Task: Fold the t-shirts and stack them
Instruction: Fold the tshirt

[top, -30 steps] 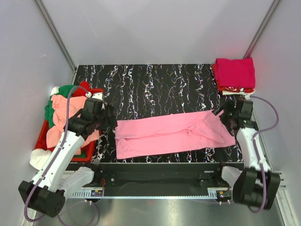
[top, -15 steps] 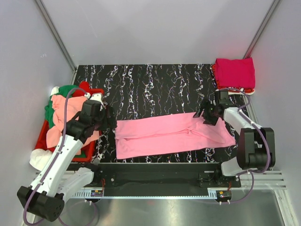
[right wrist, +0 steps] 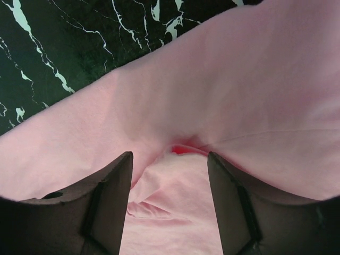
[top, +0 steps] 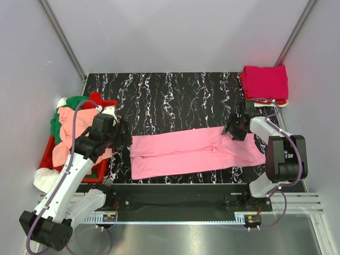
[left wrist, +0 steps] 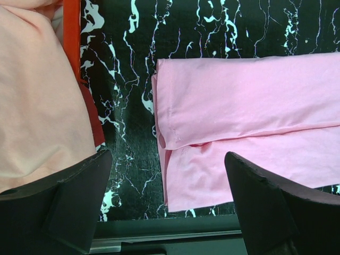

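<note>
A light pink t-shirt lies folded lengthwise into a long strip across the front of the black marbled table. It fills the right wrist view and shows in the left wrist view. My right gripper is open right above the shirt's right end, a cloth fold between its fingers. My left gripper is open and empty just left of the shirt's left edge. A folded magenta t-shirt tops a stack at the back right corner.
A red crate at the left table edge holds a heap of salmon, green, red and white shirts. The salmon cloth and the crate rim show in the left wrist view. Grey walls enclose the table.
My right arm swung from the right table edge inward and its gripper came down over the pink shirt's right end. My left gripper shifted only slightly.
</note>
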Robot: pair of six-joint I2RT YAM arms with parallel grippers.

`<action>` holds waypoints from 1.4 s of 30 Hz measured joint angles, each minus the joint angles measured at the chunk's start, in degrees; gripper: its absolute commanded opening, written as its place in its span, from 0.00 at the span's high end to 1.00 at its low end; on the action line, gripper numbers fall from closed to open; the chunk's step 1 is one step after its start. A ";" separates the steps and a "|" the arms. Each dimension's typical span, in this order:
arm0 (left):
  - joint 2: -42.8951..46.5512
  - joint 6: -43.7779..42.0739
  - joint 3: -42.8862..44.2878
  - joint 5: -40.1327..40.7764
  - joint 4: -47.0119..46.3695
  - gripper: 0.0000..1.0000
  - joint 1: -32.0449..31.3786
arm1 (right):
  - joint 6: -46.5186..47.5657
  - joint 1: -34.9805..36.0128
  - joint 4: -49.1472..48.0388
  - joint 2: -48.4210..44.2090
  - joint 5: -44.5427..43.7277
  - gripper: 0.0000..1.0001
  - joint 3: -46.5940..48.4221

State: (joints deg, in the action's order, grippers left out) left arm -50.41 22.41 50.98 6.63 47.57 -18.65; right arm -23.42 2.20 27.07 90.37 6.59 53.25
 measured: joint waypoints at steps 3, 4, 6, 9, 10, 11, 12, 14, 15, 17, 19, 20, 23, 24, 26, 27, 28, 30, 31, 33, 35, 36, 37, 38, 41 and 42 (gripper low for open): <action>0.00 0.00 0.00 0.00 -0.07 0.06 0.02 | 0.17 0.63 0.02 0.96 -0.13 0.44 0.37; 0.00 0.00 0.00 0.00 -0.07 0.06 0.00 | 0.22 0.81 0.04 1.27 -0.13 0.46 0.52; 0.00 0.00 0.00 0.00 -0.07 0.06 0.00 | 0.31 1.09 0.02 1.77 -0.15 0.53 0.74; 0.00 0.00 0.00 0.00 -0.07 0.06 0.00 | 0.35 1.31 0.02 2.27 -0.17 0.65 0.83; 0.00 0.00 0.00 0.00 -0.07 0.06 0.00 | 0.35 1.31 0.02 2.38 -0.37 0.68 0.85; 0.00 0.00 0.00 0.00 -0.07 0.06 0.00 | 0.33 1.36 0.04 2.40 -0.55 0.70 0.85; 0.00 0.00 0.00 0.00 -0.07 0.06 0.02 | 0.33 1.42 0.07 2.40 -0.92 0.75 0.85; 0.00 0.00 0.00 0.00 -0.07 0.06 0.02 | 0.35 1.51 0.09 2.40 -1.18 0.81 0.85; 0.00 0.00 0.00 0.00 -0.07 0.06 0.00 | 0.35 1.55 0.22 2.40 -1.27 0.86 0.85; 0.00 0.00 0.00 0.00 -0.07 0.06 0.02 | 0.39 1.57 0.33 2.40 -1.46 0.88 0.85; 0.00 0.00 0.00 0.00 -0.07 0.06 0.02 | 0.52 1.57 0.55 2.38 -1.57 0.94 0.85; 0.00 0.00 0.00 0.00 -0.07 0.06 0.02 | 0.59 1.57 0.74 2.38 -1.64 0.96 0.85; 0.00 0.00 0.00 0.00 -0.07 0.06 0.00 | 0.66 1.57 1.64 2.14 -1.88 0.98 0.85; 0.00 0.00 0.00 0.00 -0.07 0.06 0.02 | 0.63 1.57 1.99 1.88 -2.14 0.98 0.85; 0.00 0.00 0.00 0.00 -0.07 0.06 0.00 | 0.61 1.57 3.13 0.87 -2.67 1.00 0.85; 0.00 0.00 0.00 0.00 -0.07 0.06 0.02 | 0.57 1.57 3.65 0.13 -2.78 1.00 0.85; 0.00 0.00 0.00 0.00 -0.07 0.06 0.02 | 0.52 1.62 4.17 -0.59 -2.86 1.00 0.85; 0.00 0.00 0.00 0.00 -0.07 0.06 0.02 | 0.33 1.84 5.75 -2.71 -3.02 1.00 0.85; 0.00 0.00 0.00 0.00 -0.07 0.06 0.02 | 0.17 1.99 6.54 -3.96 -3.02 1.00 0.85; 0.00 0.00 0.00 0.00 -0.07 0.06 0.02 | -0.20 2.38 8.02 -6.64 -2.95 1.00 0.63; 0.02 0.00 0.00 0.00 -0.07 0.06 0.00 | -0.42 2.80 9.20 -9.42 -2.62 1.00 -0.13; 0.02 0.00 0.00 0.00 -0.07 0.06 0.00 | -0.59 3.13 9.68 -11.06 -2.54 1.00 -0.85; 0.04 0.00 0.00 0.00 -0.07 0.06 0.02 | -0.96 3.76 10.38 -12.72 -2.67 1.00 -1.79; 0.07 0.00 0.00 0.00 -0.07 0.06 0.02 | -1.27 4.52 10.99 -13.88 -2.64 1.00 -2.43; 0.09 0.00 0.00 0.00 -0.07 0.06 0.02 | -3.74 8.57 13.70 -16.37 -1.62 1.00 -3.15; 0.09 0.00 0.00 0.00 -0.09 0.06 0.02 | -4.83 9.55 13.92 -16.74 -0.79 1.00 -3.26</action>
State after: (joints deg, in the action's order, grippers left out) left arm -50.33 22.41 50.98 6.63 47.48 -18.63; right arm -28.25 11.75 40.99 73.63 5.80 50.00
